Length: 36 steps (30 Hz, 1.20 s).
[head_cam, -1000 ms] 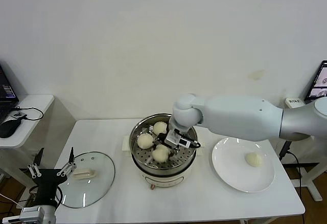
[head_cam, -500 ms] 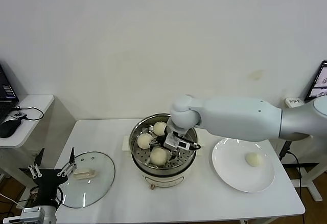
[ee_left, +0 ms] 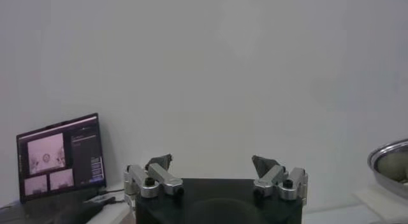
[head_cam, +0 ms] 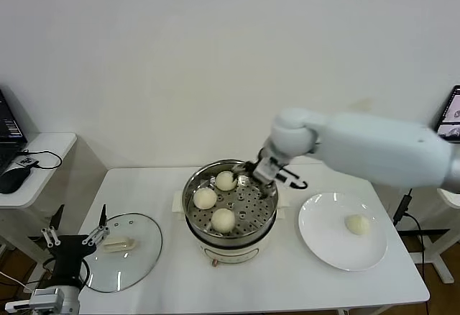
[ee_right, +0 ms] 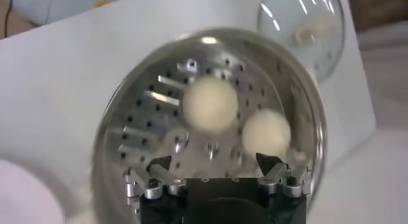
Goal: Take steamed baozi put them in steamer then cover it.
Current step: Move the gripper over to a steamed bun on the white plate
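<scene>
The steamer stands mid-table with three baozi on its perforated floor: one at the back, one on the left, one at the front. Another baozi lies on the white plate. My right gripper hovers open and empty over the steamer's back right rim; its wrist view looks down on two baozi. The glass cover lies flat at the table's left. My left gripper waits open and empty by the table's front left corner.
A side table with a mouse and a laptop stands to the left. A wall runs behind the table. A screen edge shows at the far right.
My right gripper opened and left a baozi at the front of the steamer floor, then rose and drew back to the right rim. The left arm stayed still.
</scene>
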Available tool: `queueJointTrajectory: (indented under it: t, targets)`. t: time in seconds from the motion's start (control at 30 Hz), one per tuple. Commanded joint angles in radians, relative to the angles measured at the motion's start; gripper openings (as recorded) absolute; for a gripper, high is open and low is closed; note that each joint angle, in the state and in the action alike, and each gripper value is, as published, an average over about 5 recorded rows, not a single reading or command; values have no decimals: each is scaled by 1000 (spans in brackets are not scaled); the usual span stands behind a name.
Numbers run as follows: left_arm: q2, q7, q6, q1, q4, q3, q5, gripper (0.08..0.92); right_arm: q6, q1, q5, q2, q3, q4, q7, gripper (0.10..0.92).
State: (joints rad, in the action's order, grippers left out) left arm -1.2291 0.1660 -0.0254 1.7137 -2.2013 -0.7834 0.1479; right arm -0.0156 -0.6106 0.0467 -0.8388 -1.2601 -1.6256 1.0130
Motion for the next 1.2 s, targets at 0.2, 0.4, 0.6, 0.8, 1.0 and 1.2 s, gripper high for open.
queueJointTrajectory:
  t: [0.2,0.4,0.6,0.8,1.0,1.2]
  targets:
    - [23,-2,3,-8,-3,23,-2,823,-360,67,54,476,85,-117,9,823]
    - [33,-3,6,-13,5,39,-5,823,-296,345,-73,603,281,-71,7,823]
    - [33,-4,9,-15,13,48,-14,823,-261,763,-157,622,642,13,5,823]
    - [33,-5,12,-10,14,41,-17,823,-243,994,-227,563,847,106,4,823]
    - [31,-5,12,-4,13,35,-19,823,-221,1081,-284,501,910,180,2,823]
    - [28,-5,12,-1,10,29,-21,823,-186,1085,-315,425,925,262,-18,823]
